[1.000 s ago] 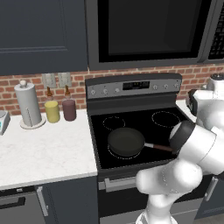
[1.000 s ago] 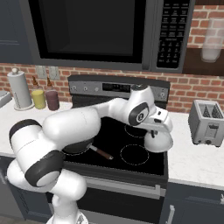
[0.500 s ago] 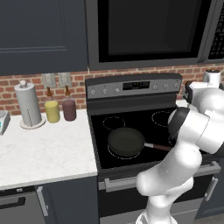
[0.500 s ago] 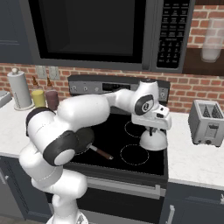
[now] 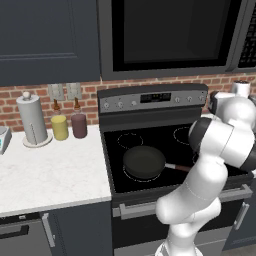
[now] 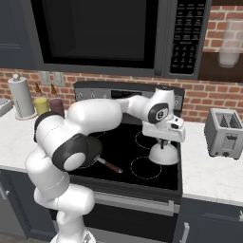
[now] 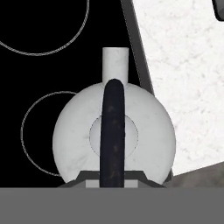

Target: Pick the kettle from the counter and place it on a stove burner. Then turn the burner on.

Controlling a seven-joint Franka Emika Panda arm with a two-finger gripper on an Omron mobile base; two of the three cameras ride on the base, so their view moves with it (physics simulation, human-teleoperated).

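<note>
Silvery-white and rounded, the small kettle with a wide round base (image 6: pixel 163 153) is held in the air above the glossy black glass cooktop (image 6: pixel 126 147) near its right edge, just inside the seam where the glass meets the white, faintly veined stone bench (image 6: pixel 209 168). In the hand view the kettle (image 7: pixel 113 133) is seen from above: its short pale spout points up the picture, its dark arched handle (image 7: pixel 112 131) runs across the middle of the body, and its base overlaps a thin pale-grey burner ring (image 7: pixel 33 131), off-centre toward the bench side rather than squarely inside it. The pincer (image 6: pixel 163 141) of the white arm hangs straight over the kettle with its jaws narrowed on the dark handle, holding it clear of the glass. A dark round frying pan with a brown-tipped handle (image 5: pixel 144 161) sits on the front left burner. A boxy silver toaster (image 6: pixel 223 132) stands on the bench to the right of the cooktop. On the bench at the left, by the brick wall, are a white paper-towel roll on a stand (image 5: pixel 32 120), a yellow jar (image 5: pixel 60 127) and a dark maroon jar (image 5: pixel 79 125).
</note>
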